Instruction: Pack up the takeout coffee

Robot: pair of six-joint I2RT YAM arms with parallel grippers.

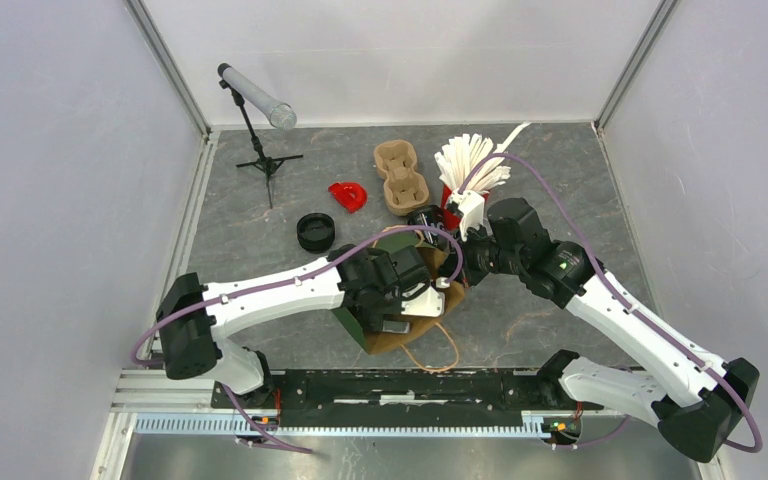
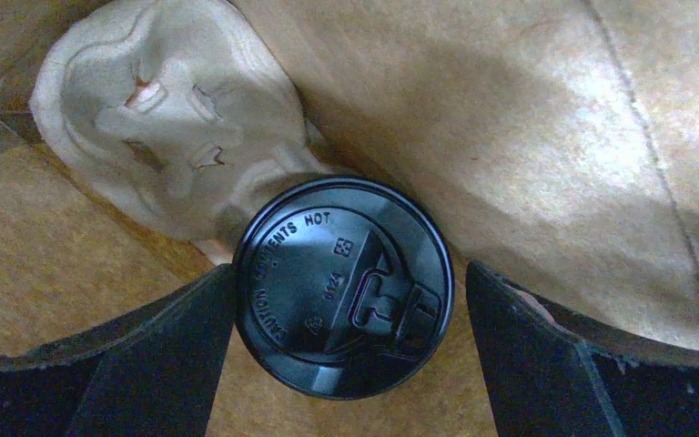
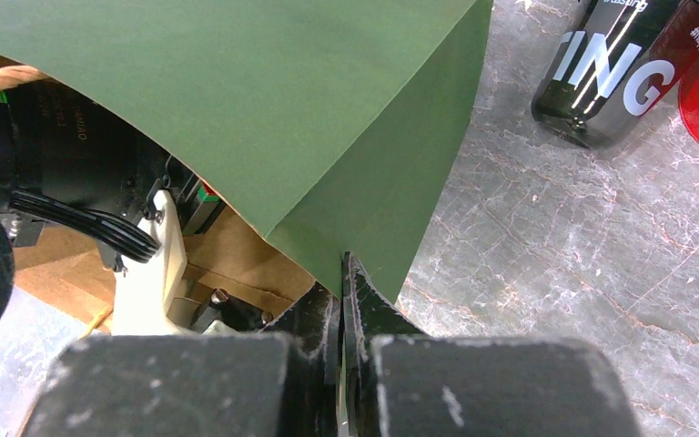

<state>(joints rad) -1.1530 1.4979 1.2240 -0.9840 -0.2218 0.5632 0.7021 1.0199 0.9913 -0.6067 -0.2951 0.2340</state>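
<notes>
Lifting straight up looked the wise way out for the left gripper (image 2: pixel 350 271) — jaws spread wide either side of the coffee cup (image 2: pixel 328 305), in its carrier (image 2: pixel 164 127) inside the bag (image 3: pixel 264 109) — while the right gripper (image 3: pixel 341 300) pinched the bag's rim.

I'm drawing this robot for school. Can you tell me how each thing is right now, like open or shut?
bag: open, one edge pinched.
coffee cup: lid on, inside the bag.
left gripper: open, a finger on each side of the cup, not touching it.
right gripper: shut on the bag's edge.
tray: on the table, empty.
</notes>
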